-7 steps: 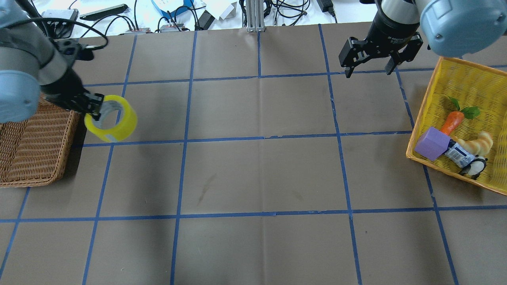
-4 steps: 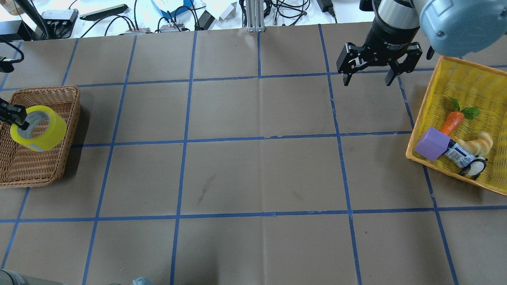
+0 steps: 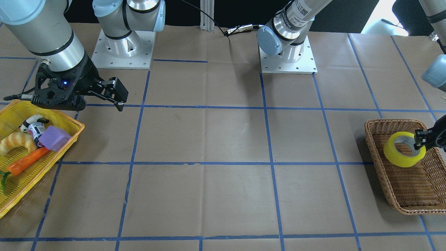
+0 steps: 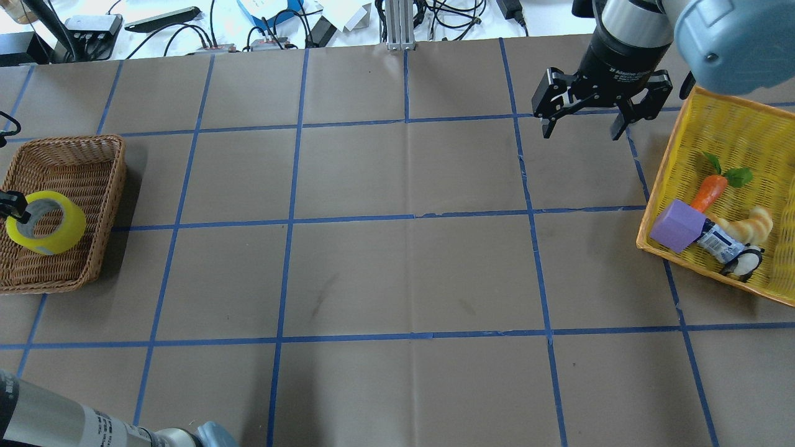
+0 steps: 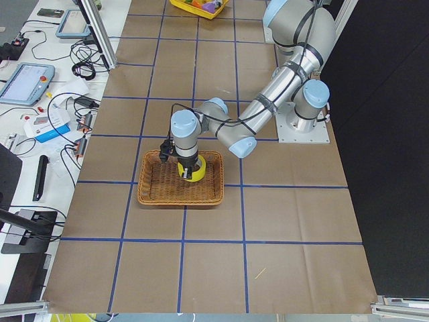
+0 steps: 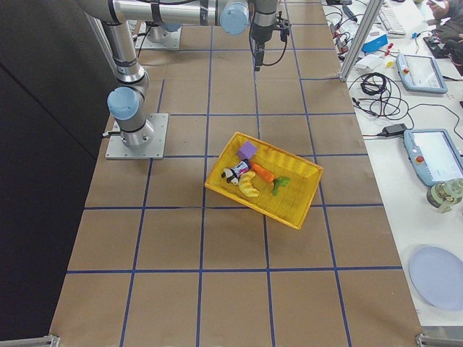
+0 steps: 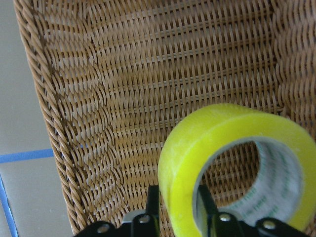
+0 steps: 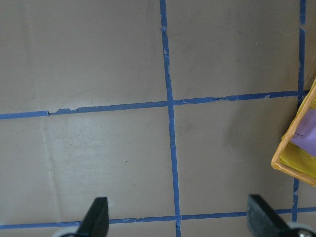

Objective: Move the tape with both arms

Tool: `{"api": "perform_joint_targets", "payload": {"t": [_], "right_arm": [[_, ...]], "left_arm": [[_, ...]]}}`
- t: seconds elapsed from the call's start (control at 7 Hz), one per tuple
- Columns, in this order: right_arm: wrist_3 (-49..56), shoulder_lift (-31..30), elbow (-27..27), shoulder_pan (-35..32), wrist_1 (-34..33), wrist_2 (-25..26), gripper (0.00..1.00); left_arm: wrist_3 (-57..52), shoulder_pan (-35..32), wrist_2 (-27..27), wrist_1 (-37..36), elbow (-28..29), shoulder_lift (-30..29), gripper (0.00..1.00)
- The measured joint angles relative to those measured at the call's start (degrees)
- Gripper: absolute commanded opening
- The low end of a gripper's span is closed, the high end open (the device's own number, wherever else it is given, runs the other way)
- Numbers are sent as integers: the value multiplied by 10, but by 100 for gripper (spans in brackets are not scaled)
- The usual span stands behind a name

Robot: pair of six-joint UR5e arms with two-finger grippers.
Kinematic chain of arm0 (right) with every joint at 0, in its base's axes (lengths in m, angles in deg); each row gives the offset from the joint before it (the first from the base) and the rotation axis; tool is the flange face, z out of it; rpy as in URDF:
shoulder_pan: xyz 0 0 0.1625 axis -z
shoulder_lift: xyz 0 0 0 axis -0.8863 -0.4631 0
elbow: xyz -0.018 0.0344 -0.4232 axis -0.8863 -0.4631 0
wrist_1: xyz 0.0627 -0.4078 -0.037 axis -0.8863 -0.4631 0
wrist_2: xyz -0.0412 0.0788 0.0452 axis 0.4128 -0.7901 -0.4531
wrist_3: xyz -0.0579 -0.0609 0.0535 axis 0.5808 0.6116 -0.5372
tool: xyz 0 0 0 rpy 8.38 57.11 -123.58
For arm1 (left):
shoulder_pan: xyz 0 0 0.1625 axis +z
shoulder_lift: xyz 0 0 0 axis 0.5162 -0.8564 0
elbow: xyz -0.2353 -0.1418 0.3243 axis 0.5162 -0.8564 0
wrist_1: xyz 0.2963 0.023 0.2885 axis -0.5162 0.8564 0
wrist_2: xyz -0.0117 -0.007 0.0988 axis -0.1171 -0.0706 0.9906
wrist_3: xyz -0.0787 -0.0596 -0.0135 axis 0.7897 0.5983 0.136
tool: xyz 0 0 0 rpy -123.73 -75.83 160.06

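Observation:
The yellow tape roll [image 4: 46, 222] with its grey-white core is over the floor of the brown wicker basket [image 4: 118, 186] at the table's left end. My left gripper [image 4: 18, 211] is shut on the roll's wall, one finger inside the core and one outside, as the left wrist view [image 7: 177, 212] shows. The tape [image 7: 232, 163] is tilted; whether it touches the basket floor I cannot tell. It also shows in the front view [image 3: 404, 154]. My right gripper [image 4: 582, 131] is open and empty, hovering over bare table near the yellow basket [image 4: 661, 180].
The yellow basket holds a purple block [image 4: 678, 225], a toy carrot [image 4: 708, 189], a croissant [image 4: 748, 225] and a small penguin [image 4: 742, 264]. Cables and devices lie beyond the table's far edge. Brown paper with blue tape lines lies between the baskets.
My left arm carried the tape leftward from beside the wicker basket to over its floor and lowered it. My right gripper shifted slightly right and stayed open.

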Motion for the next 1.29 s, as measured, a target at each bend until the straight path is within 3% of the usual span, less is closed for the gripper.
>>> {"api": "perform_joint_targets", "payload": {"t": [0.29,0.57,0.86,1.29], "right_arm": [[2,-1,3,0,1,-1,100],[4,-1,7,0,-1,-4,100],[5,-1,8,1,-2,-2,100],[5,-1,9,1,-1,-1,100]], "left_arm": [[7,-8,-1,27,11,14,100],[59,-59,-2,103,14,66,100],[241,-164,-2,206,15,136,100],[541,-367,-52,278,30,193,100]]}}
